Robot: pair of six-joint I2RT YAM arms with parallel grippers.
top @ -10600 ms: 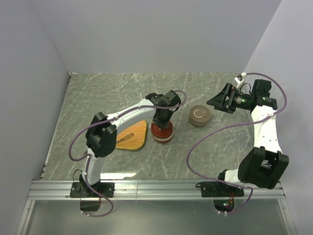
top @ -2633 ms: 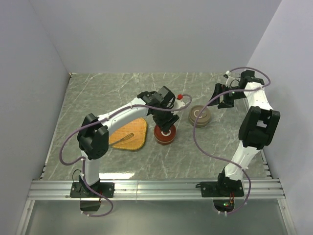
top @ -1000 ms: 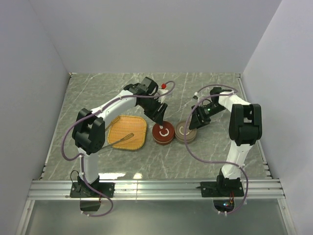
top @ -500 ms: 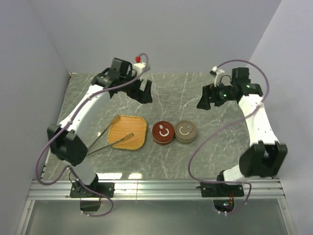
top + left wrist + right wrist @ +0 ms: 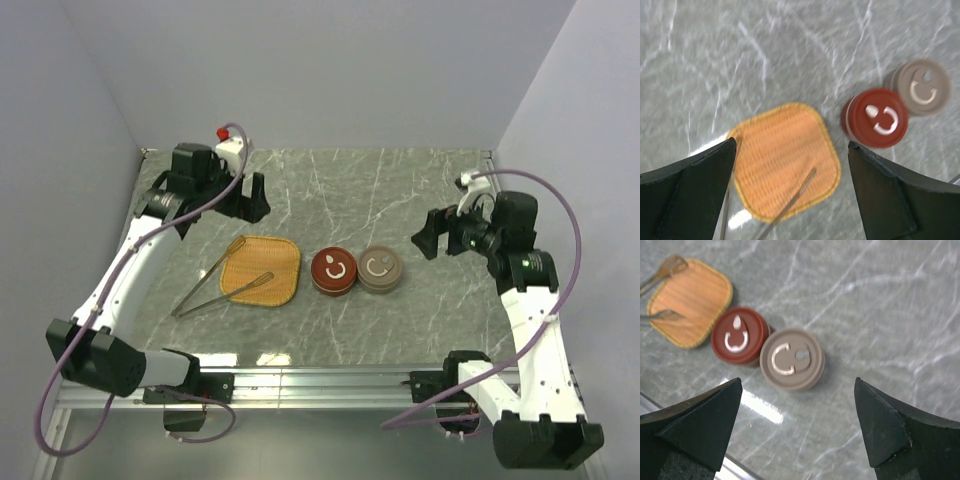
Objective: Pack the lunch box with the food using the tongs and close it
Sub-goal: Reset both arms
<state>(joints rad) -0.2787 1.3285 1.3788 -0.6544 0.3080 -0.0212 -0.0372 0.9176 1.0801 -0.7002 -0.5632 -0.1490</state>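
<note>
Grey marbled table (image 5: 400, 180): slender silver metal tongs (image 5: 215, 285) straddle the orange woven square tray's (image 5: 270, 262) left edge; no food shows. Round red container (image 5: 333, 270) and round brown container (image 5: 380, 268) stand lidded, touching. Your left gripper (image 5: 252, 198) and right gripper (image 5: 428, 240) gape wide, empty. Keep both clear of the lids.

Robot lab cell, plain walls (image 5: 320, 70) boxing a marble-patterned table (image 5: 400, 180), two arms (image 5: 135, 265) bolted to aluminium rail (image 5: 320, 380)

The tongs (image 5: 222, 277) lie over the left edge of the woven tray (image 5: 276, 255); the red box (image 5: 334, 272) and brown box (image 5: 380, 269) stand side by side, apparently lidded.
</note>
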